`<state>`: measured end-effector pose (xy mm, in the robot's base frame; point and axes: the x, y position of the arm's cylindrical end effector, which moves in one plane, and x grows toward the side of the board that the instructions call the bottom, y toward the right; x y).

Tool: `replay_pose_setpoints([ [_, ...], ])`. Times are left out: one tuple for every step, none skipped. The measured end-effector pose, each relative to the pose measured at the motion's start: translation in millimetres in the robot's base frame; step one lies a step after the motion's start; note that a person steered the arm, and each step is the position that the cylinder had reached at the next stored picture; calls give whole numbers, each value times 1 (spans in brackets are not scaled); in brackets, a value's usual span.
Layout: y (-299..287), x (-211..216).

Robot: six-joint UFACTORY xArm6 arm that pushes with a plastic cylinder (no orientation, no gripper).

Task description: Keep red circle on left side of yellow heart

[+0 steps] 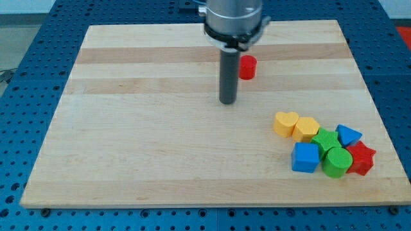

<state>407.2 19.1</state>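
Observation:
The red circle (pixel 248 67) is a small red cylinder on the wooden board (pixel 160 141), right of centre near the view's top. My tip (pixel 227 101) rests on the board below and to the left of it, a short gap apart. The yellow heart (pixel 286 123) lies at the view's lower right, at the left end of a cluster of blocks. The red circle sits above the heart and to its left.
Touching the heart on its right is a yellow block (pixel 306 129). Packed beside it are a green block (pixel 325 139), a green cylinder (pixel 336 162), a blue cube (pixel 305 158), a blue triangle (pixel 348 135) and a red star (pixel 361 158).

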Motion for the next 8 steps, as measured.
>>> replay_pose_setpoints([
  [4,-93],
  [28,-155],
  [35,-155],
  [35,-146],
  [36,-100],
  [45,-72],
  [62,-48],
  [78,-24],
])
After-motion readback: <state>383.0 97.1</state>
